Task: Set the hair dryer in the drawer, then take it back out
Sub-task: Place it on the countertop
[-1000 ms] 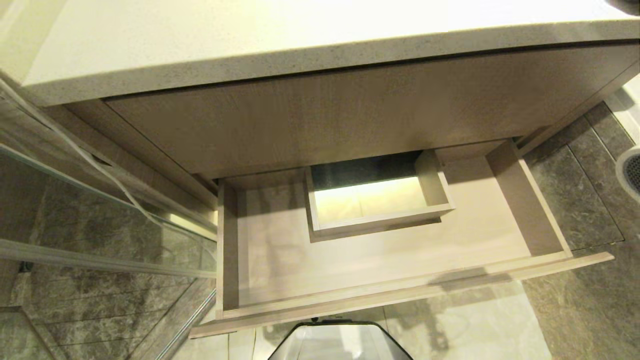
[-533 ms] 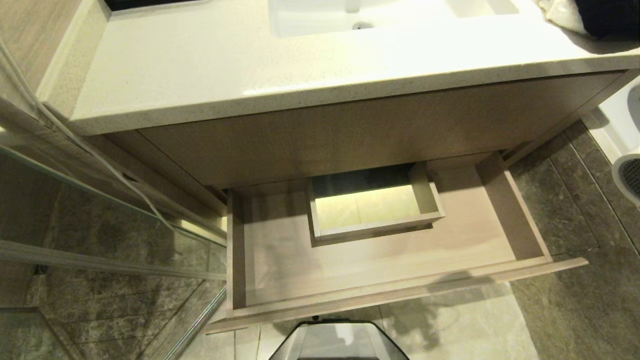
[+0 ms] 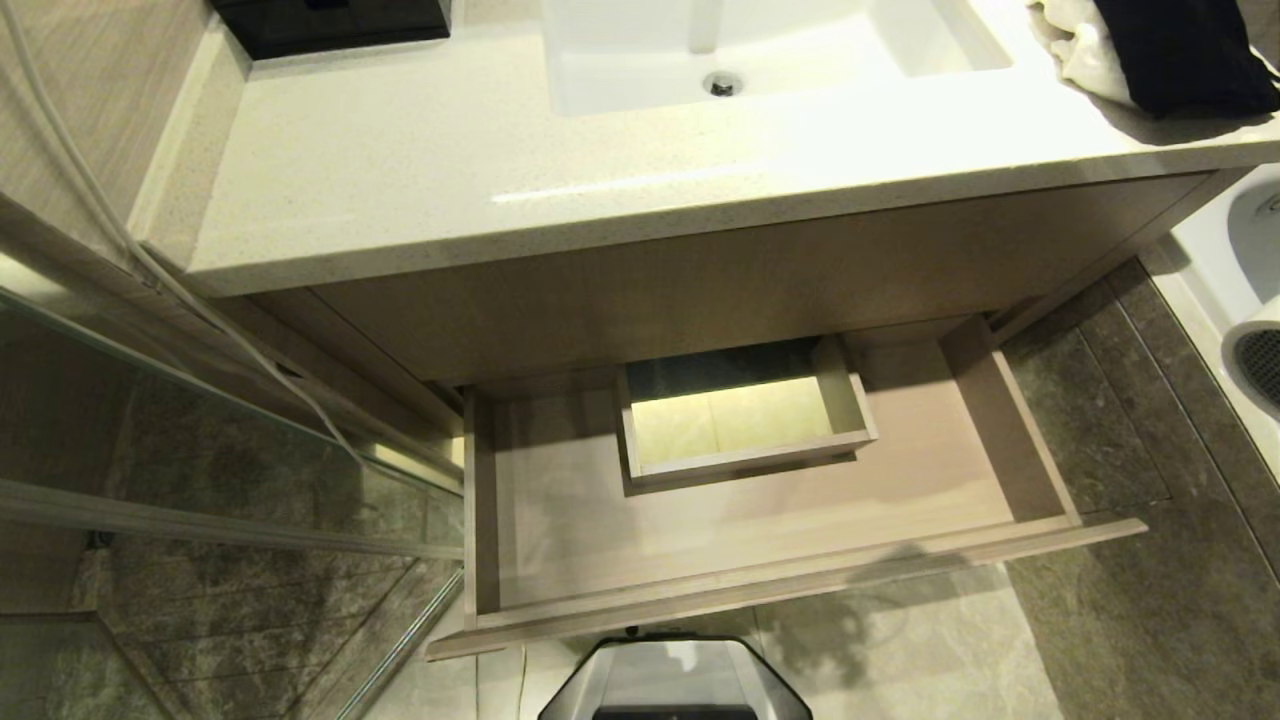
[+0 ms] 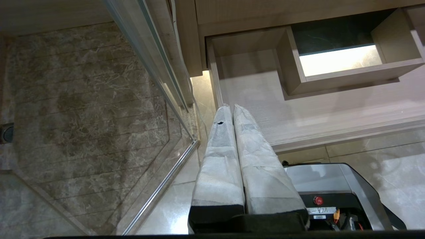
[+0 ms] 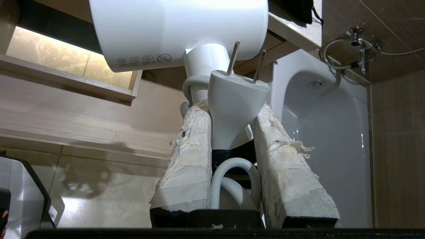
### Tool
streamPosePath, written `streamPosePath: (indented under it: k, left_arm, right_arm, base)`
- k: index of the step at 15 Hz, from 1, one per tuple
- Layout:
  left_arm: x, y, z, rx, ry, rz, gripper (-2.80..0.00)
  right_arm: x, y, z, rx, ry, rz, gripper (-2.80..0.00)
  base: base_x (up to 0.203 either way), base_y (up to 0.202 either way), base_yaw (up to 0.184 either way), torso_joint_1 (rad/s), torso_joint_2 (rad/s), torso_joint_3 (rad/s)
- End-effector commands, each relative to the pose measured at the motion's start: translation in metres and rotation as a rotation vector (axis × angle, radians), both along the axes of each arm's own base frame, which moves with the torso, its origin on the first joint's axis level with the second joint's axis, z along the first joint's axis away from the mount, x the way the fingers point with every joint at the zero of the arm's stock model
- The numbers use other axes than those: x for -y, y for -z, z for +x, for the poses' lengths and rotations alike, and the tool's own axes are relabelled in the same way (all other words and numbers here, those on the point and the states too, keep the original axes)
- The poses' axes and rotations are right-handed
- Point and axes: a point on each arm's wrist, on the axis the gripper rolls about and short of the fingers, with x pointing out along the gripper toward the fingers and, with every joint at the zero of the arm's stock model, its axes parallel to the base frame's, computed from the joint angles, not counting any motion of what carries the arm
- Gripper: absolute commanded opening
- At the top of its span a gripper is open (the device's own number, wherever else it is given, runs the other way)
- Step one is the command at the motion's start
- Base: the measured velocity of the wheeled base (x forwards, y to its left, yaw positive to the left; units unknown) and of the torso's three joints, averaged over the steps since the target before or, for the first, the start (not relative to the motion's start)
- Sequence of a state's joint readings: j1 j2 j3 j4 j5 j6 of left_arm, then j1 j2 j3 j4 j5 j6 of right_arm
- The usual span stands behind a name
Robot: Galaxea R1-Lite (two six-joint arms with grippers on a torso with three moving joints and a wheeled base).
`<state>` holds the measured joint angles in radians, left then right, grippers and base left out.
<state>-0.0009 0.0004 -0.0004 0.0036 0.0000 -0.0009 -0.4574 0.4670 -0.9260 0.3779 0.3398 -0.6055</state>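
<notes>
Drawer (image 3: 770,540) pulled out, nothing in it, right gripper (image 5: 229,109) clamped on hair dryer (image 5: 179,30) – plug (image 5: 234,103) between its fingers, left gripper (image 4: 232,109) closed, empty.

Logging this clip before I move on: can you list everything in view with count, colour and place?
drawer: one, light brown wood, pulled open under the vanity, nothing lying in it.
cut-out: one, walled rectangle, at the back middle of the drawer floor.
hair dryer: one, white, held outside the drawer on its right side.
plug: one, white, two prongs, between the right fingers.
countertop: one, pale speckled, above the drawer.
sink: one, white, set in the countertop.
black box: one, countertop back left.
white cloth: one, countertop back right, under a dark item.
bathtub: one, white, right of the vanity.
left tool: shut, empty, near the drawer's left front.
right tool: shut on the hair dryer.
</notes>
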Motion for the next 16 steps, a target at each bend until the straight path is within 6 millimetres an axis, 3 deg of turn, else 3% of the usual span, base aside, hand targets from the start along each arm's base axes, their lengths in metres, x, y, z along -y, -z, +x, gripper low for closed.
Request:
streamPosePath:
  k: [1,8,16]
  left_arm:
    - [0.0,0.0005,0.0001,-0.001,0.001,-0.001,-2.8]
    - [0.0,0.0005,0.0001,-0.001,0.001,-0.001,-2.8]
    - [0.0,0.0005,0.0001,-0.001,0.001,-0.001,-2.8]
  right_arm:
    - [-0.0001,0.0005,0.0,-0.003,-0.001,-0.002,-2.8]
    - [-0.0005,0.003,-0.0007,-0.005,-0.005,-0.002,-2.8]
    - [-0.002,0.0051,-0.0037,0.002,-0.003,-0.01,-2.8]
  base:
    - [0.0,0.0,0.0,0.0,0.0,0.0]
    - [0.0,0.0,0.0,0.0,0.0,0.0]
    - [0.001,0.005,-0.113,0.005,0.0,-0.001]
